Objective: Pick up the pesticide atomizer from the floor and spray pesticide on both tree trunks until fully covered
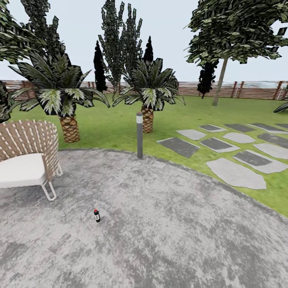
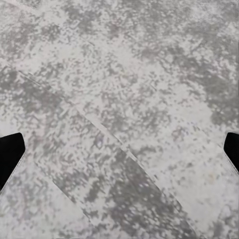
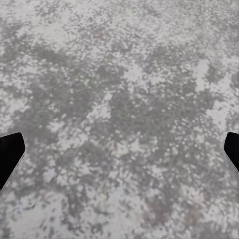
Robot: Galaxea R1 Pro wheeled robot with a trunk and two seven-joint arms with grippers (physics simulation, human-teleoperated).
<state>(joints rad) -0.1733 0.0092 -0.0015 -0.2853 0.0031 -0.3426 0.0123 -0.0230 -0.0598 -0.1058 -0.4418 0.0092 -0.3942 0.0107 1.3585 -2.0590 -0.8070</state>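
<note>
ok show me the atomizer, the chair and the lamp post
atomizer (image 1: 97, 215), head view, on its dark body below the red cap
chair (image 1: 20, 170), head view, on the white seat cushion
lamp post (image 1: 139, 138), head view, midway up the grey shaft

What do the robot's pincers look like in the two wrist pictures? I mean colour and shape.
Little of them shows. On the left pincer, the fingers are plain black, flat-sided, with an angled end and a thin pale edge. On the right pincer, the fingers look the same. I see no cables or markings.
</note>
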